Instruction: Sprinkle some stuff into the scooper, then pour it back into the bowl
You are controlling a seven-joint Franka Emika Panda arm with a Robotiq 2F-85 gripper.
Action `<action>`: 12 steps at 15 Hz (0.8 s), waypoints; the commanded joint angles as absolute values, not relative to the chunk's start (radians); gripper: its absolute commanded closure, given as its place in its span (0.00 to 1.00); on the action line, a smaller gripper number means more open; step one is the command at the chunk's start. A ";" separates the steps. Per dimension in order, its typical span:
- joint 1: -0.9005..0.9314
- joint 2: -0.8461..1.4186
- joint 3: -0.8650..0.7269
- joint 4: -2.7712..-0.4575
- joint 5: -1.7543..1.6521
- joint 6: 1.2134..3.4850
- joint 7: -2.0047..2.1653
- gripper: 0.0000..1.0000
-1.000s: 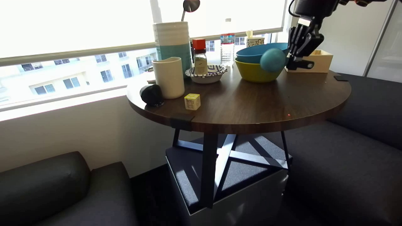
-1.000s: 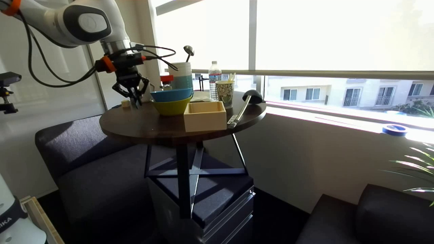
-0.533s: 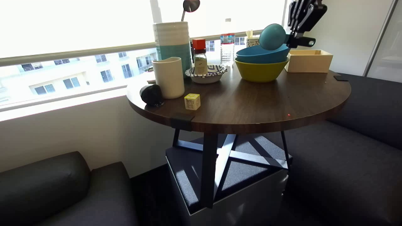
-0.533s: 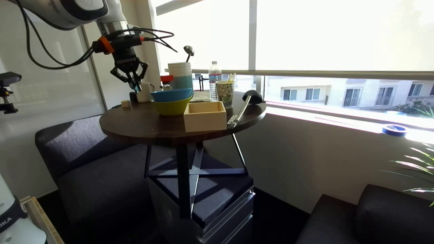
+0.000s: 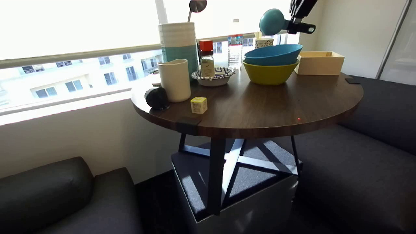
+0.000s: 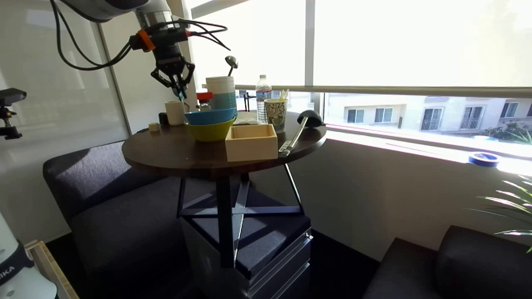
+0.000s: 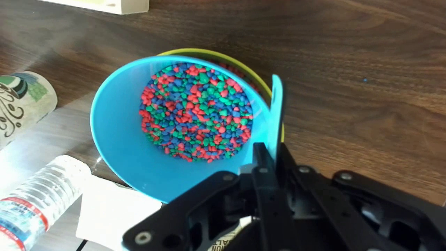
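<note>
L to R in an exterior view: black rounded item (image 5: 157,98) (can't tell what) lies by the cream mug (image 5: 175,81), toy block (image 5: 199,105) near, all well apart from the work, prob. just parked. The red-capped jar (image 5: 207,61) looks to stand in the patterned dish (image 5: 213,82), which'd catch any spill. Next, the blue bowl (image 5: 273,54) sits tilted in the yellow bowl (image 5: 268,75); lower one prob. props it & takes strays when sprinkling. Wrist view: red/green/blue pebbles (image 7: 197,113) cover the blue one's bottom. Above hangs the scooper (image 5: 271,22), nearer the rim than the middle, seen edge-on from the wrist; held that way it'd prob. keep nothing in, so it'd need levelling to catch a sprinkle; can't see inside, so can't tell if the pour-back is done. The gripper (image 7: 272,150) is narrow, pinching the scooper's handle, prob. so the round end sticks out free to turn w/o fingers in the way. Far R, wooden box (image 5: 320,64) near the bowls, use unclear.
</note>
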State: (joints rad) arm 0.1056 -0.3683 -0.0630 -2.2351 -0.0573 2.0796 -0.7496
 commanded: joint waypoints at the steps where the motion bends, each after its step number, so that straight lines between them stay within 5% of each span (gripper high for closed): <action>1: 0.096 -0.267 -0.076 -2.120 -0.003 2.035 -0.703 0.98; 12: 0.031 -0.143 -0.106 -1.979 0.193 1.884 -0.486 0.98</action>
